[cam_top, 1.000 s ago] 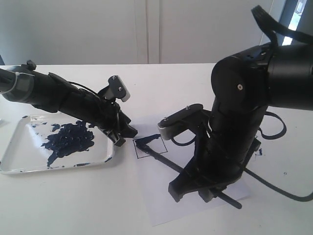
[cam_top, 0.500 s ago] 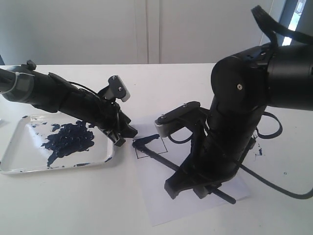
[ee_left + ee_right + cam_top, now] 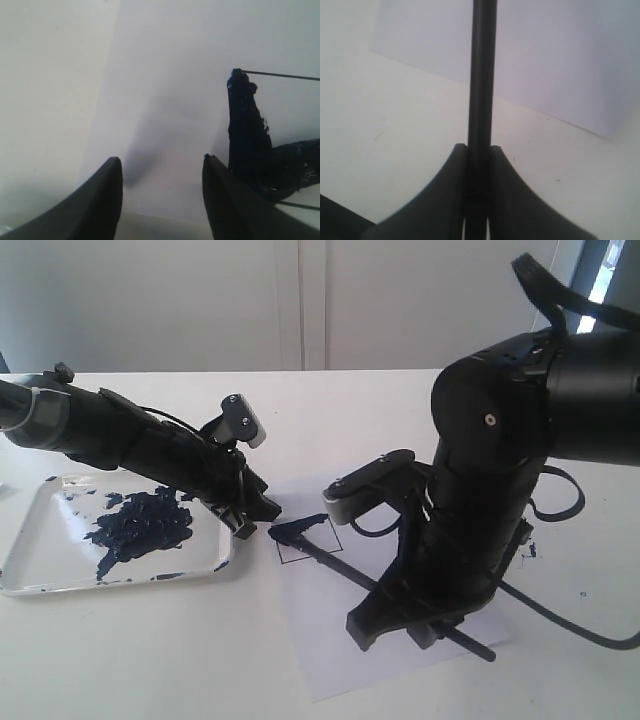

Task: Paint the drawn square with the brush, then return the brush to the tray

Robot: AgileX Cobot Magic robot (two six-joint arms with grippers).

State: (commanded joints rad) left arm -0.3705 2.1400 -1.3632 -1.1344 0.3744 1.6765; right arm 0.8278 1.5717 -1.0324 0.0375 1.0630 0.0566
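On the paper sheet (image 3: 400,610), the right gripper (image 3: 479,165) has its jaws clamped on the brush (image 3: 340,568), whose long axis runs toward ten o'clock, tip on the drawn square (image 3: 305,540). Beside that square's nine o'clock edge, the left gripper (image 3: 161,190) rests with jaws parted and empty, between it and the tray (image 3: 30,585).

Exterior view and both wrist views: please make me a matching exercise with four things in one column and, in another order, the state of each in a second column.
Things:
1. long thin black brush
2. small black-outlined drawn square
3. shallow white rectangular tray
4. left gripper

States:
A. open, holding nothing
B. carries a big dark navy blotch
C. clamped in the right gripper, tip on the paper
D. partly painted along one edge

Pairs: 1-C, 2-D, 3-B, 4-A
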